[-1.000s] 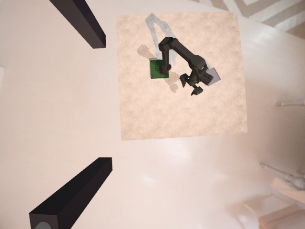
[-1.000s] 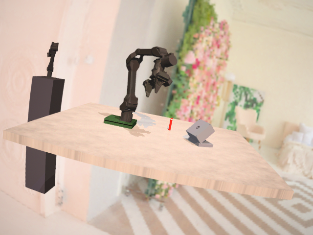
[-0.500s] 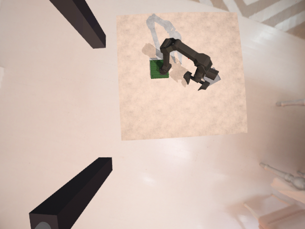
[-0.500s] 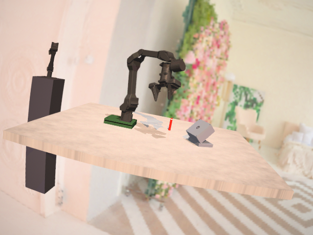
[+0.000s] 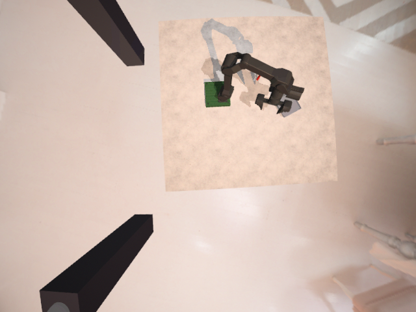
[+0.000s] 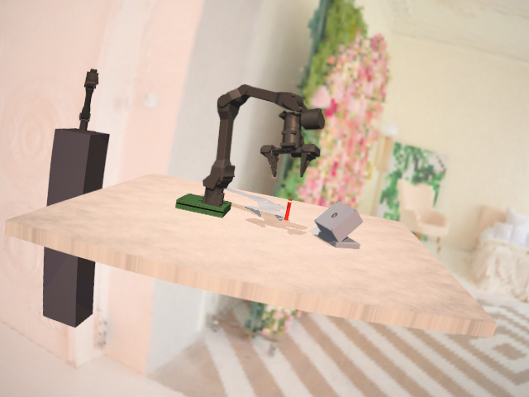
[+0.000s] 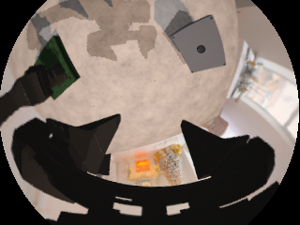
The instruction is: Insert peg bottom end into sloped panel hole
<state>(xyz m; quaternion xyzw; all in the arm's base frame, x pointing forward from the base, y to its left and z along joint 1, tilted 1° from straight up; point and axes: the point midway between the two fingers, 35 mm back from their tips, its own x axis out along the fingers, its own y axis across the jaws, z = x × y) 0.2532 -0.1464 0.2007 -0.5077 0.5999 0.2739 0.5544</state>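
The red peg (image 5: 258, 77) (image 6: 288, 210) stands upright on the table; it does not show in the wrist view. The grey sloped panel (image 5: 292, 108) (image 6: 341, 224) (image 7: 187, 51) has one round hole (image 6: 334, 215) (image 7: 201, 49) in its face. The arm hides part of the panel and its hole in the top view. My gripper (image 5: 269, 110) (image 6: 288, 175) (image 7: 152, 120) is wide open and empty, fingers pointing down, high above the table. In the top view its fingers appear beside and partly over the panel, away from the peg.
The arm's green base (image 5: 210, 95) (image 6: 200, 207) (image 7: 63, 66) is on the table (image 5: 248, 151) (image 6: 213, 265). The peg lies between this base and the panel in the exterior view. Dark pillars (image 5: 110, 36) (image 5: 101, 262) stand beyond the table edge. The arm's shadows fall near the peg.
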